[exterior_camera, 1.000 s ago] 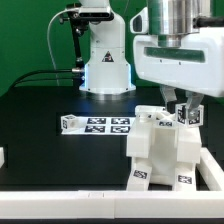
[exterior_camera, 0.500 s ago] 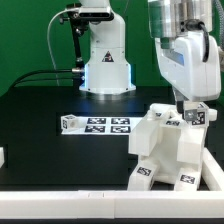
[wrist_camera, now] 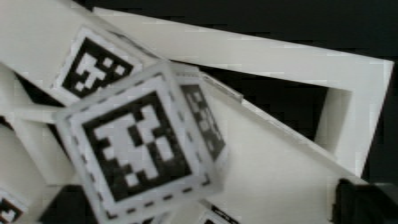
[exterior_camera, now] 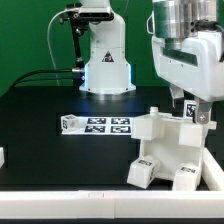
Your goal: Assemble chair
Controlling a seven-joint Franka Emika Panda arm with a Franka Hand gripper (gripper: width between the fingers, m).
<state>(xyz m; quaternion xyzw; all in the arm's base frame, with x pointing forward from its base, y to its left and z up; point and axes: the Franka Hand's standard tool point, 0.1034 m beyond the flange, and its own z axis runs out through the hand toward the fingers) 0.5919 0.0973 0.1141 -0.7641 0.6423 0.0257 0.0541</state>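
The white chair assembly (exterior_camera: 168, 150), several joined blocks carrying black-and-white tags, stands tilted on the black table at the exterior view's right. My gripper (exterior_camera: 196, 117) comes down from above and is open at a tagged upright part at the assembly's top right. In the wrist view a tagged white block (wrist_camera: 143, 140) fills the middle, with a white frame part (wrist_camera: 267, 60) behind it. Both dark fingers show at the bottom edge.
The marker board (exterior_camera: 96, 124) lies flat at the table's middle. A small white piece (exterior_camera: 2, 157) shows at the exterior view's left edge. A white rail (exterior_camera: 80, 203) borders the table's front and right. The arm's base (exterior_camera: 105, 65) stands behind.
My gripper has moved toward the exterior view's right, and the chair assembly has turned and tilted with it, its lower end swinging out toward the front.
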